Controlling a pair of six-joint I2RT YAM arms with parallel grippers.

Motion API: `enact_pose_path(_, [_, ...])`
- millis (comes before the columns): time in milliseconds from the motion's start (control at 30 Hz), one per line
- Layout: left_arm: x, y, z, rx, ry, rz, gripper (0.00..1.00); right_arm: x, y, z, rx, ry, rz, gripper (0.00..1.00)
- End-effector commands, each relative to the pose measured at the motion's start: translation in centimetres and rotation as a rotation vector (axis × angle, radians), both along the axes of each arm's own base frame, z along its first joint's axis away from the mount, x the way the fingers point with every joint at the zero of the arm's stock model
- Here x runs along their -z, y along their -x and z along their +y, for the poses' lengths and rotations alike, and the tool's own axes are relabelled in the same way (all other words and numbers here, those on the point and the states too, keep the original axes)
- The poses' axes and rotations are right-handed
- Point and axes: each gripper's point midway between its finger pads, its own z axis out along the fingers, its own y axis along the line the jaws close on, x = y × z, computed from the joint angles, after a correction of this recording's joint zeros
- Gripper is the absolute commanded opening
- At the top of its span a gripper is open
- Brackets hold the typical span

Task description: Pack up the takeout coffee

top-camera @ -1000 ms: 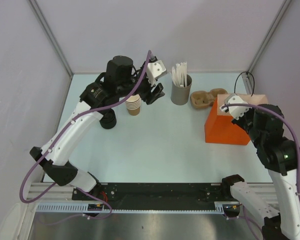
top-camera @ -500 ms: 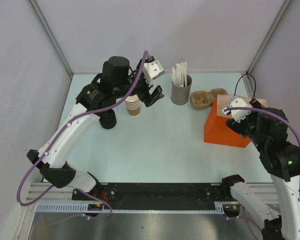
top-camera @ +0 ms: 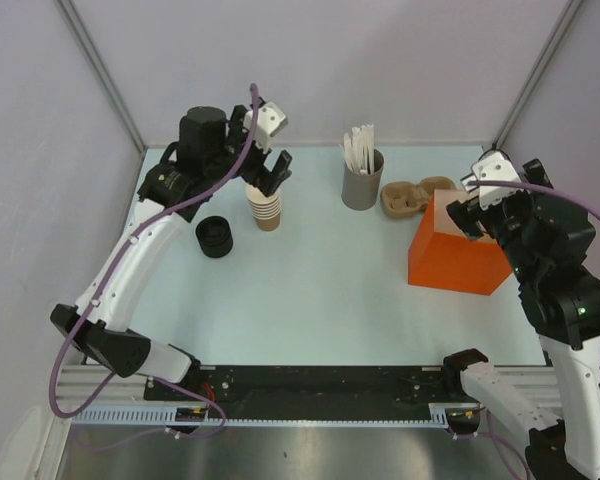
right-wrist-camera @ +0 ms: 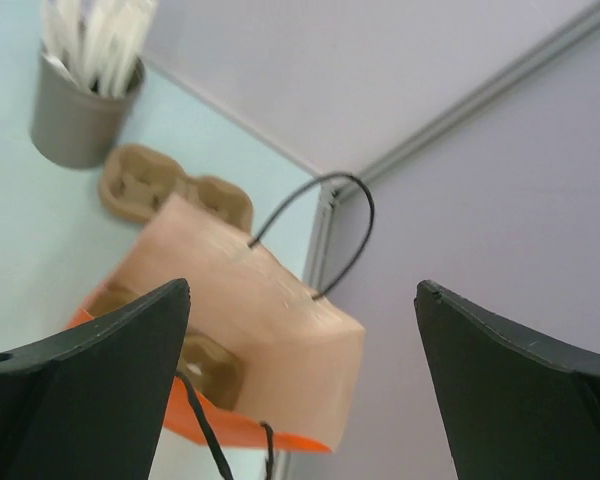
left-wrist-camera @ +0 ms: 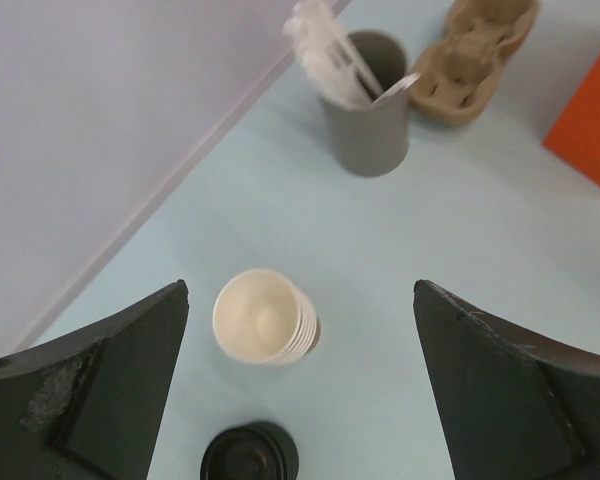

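Observation:
The takeout coffee is out of view in every frame. The orange paper bag [top-camera: 450, 258] stands at the right of the table, and in the right wrist view its pale inner wall [right-wrist-camera: 250, 300] and black cord handles show. My right gripper [top-camera: 470, 213] hangs open above the bag's top, jaws [right-wrist-camera: 302, 290] wide apart and holding nothing. My left gripper [top-camera: 267, 172] is open over the stack of lidless tan cups [top-camera: 266, 208], which sits between its spread jaws [left-wrist-camera: 300, 292] in the left wrist view [left-wrist-camera: 265, 316].
A stack of black lids [top-camera: 214, 237] sits left of the cups. A grey holder of white stirrers [top-camera: 362, 180] and brown pulp cup carriers [top-camera: 405, 196] stand at the back. Another brown carrier piece [right-wrist-camera: 205, 370] shows inside the bag. Grey walls close in the back and both sides.
The left gripper swung left and back to above the cup stack and opened wider. The right gripper went from shut at the bag's top to wide open and lifted away.

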Motion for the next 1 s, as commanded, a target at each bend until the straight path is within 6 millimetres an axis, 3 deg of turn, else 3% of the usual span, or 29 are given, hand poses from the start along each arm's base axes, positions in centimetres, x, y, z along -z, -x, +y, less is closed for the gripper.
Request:
enact_pose_path(0, [0.2, -0.6, 3.9, -0.106, 0.053, -0.001, 0.99, -3.8, -0.8, 3.1, -0.118, -0.149, -0.096, 1.00])
enact_pose_path(33, [-0.1, -0.3, 4.6, -0.119, 0.065, -0.009, 1.00, -4.2, -1.2, 3.6, -0.135, -0.162, -0.101, 1.00])
enact_pose_path(100, [1.3, -0.7, 6.3, -0.163, 0.071, 0.019, 0.99, -4.3, -1.5, 5.2, -0.198, -0.192, -0.089, 1.00])
enact_pose_path(333, [3.9, -0.4, 11.7, -0.296, 0.108, 0.066, 0.99, -3.0, -3.6, 11.5, -0.397, -0.283, -0.011, 1.00])
enact_pose_path(433, [4.2, -0.8, 12.9, -0.331, 0.107, 0.086, 0.99, -2.3, -5.1, 14.0, -0.434, -0.335, 0.012, 1.00])
enact_pose_path(533, [4.8, -2.1, 12.8, -0.330, 0.113, 0.119, 0.99, -0.7, -6.6, 16.2, -0.471, -0.384, 0.065, 1.00])
enact_pose_path(567, [5.0, -2.4, 12.5, -0.323, 0.115, 0.131, 0.99, 0.3, -7.1, 16.9, -0.484, -0.389, 0.095, 1.00])
enact_pose_path(600, [6.4, -3.4, 12.3, -0.319, 0.106, 0.174, 1.00, 1.4, -7.3, 17.5, -0.499, -0.392, 0.126, 1.00])
enact_pose_path(667, [6.5, -4.4, 11.7, -0.301, 0.113, 0.199, 1.00, 3.2, -7.3, 18.7, -0.546, -0.386, 0.183, 1.00])
enact_pose_path(700, [7.7, -5.3, 11.5, -0.297, 0.106, 0.233, 0.99, 5.4, -7.4, 19.2, -0.561, -0.368, 0.239, 1.00])
enact_pose_path(733, [7.6, -5.8, 11.1, -0.284, 0.110, 0.237, 0.99, 6.4, -7.3, 19.7, -0.584, -0.357, 0.269, 1.00])
enact_pose_path(900, [9.7, -8.7, 10.4, -0.281, 0.107, 0.297, 0.96, 12.4, -7.0, 20.7, -0.627, -0.278, 0.415, 1.00])
enact_pose_path(967, [10.4, -9.4, 10.4, -0.287, 0.100, 0.307, 0.96, 13.6, -7.1, 21.0, -0.629, -0.268, 0.441, 1.00])
